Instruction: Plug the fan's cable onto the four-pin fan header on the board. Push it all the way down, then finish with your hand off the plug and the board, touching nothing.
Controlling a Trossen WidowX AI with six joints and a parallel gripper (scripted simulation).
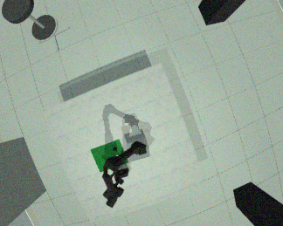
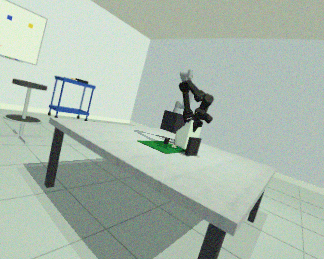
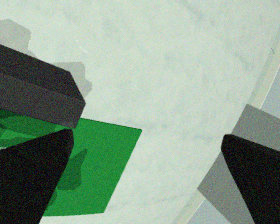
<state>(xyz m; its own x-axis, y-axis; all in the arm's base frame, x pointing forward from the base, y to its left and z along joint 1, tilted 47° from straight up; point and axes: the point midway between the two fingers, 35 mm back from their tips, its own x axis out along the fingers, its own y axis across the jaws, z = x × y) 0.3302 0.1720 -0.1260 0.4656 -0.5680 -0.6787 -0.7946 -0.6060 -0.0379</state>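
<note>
Checking the fan header job: plug seating unconfirmed

Top view: green board (image 1: pixel 98 156) (image 2: pixel 156 145) (image 3: pixel 115 160) flat on the worktop (image 1: pixel 78 127) (image 2: pixel 219 176) (image 3: pixel 165 65), dark arm (image 1: pixel 129 152) (image 2: pixel 186 101) reaching over one edge of it. Header, plug and cable too small or hidden to pick out, so cannot say where the plug lies, nor whether it is on the pins.

Exterior view: arm folded high, its end effector (image 1: pixel 120 180) (image 2: pixel 197 127) (image 3: pixel 149 140) turned down, looking raised off the worktop. Dark upright block (image 2: pixel 170 120) behind the board, possibly the fan. Thin lines close by might be cable; no connection readable.

Wrist view: end effector released, fingertips wide apart, nothing between them. Board shows low on the left, partly behind the fingers.

Progress, my judgement: either the plug is still to be fetched, or it is pushed home and only a clear hand remains to confirm. Nothing visible settles which; seating stays unproven.
</note>
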